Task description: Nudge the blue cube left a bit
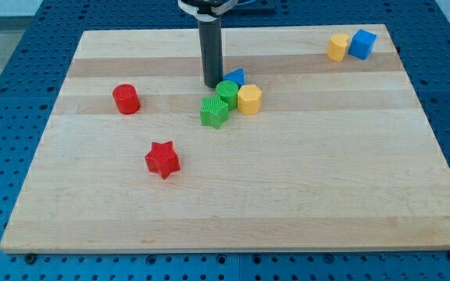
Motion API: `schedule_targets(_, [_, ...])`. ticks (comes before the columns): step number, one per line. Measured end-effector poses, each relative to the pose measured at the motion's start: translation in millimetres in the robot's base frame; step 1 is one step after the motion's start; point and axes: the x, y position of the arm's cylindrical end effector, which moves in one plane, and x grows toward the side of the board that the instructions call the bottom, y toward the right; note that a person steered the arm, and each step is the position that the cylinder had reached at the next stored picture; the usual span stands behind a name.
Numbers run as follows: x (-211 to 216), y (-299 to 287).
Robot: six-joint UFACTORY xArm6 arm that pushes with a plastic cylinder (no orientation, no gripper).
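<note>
My tip (212, 84) rests on the wooden board (233, 203) near its upper middle, and since the arm ends in a plain rod there are no jaws to stand apart or together. Touching or just beside the tip, on the view's right, sits a cluster: a blue block (235, 76) half hidden behind a green cylinder (227, 92), with a yellow hexagonal block (249, 99) beyond it and a green star (215, 112) just below the tip. The blue cube (362, 44) the task names is well apart from the tip, far to the view's right and a little toward the top, touching a yellow block (337, 47) on its left side. I judge the approach step barely begun. The next move calls for travelling round to the cube's right face, clear of the cluster, then a short push leftward; the yellow neighbour would likely get shoved along. A red cylinder (126, 99) and a red star (162, 159) lie to the view's left of the tip, out of the way.
</note>
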Motion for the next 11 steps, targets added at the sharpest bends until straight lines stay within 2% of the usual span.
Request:
schedule_targets(2, [-39.2,20.3])
schedule_targets(4, [-42.3,97.8])
schedule_targets(5, [-30.3,117.8])
schedule_targets(6, [-11.0,119.4])
schedule_targets(11, [-8.9,76.6])
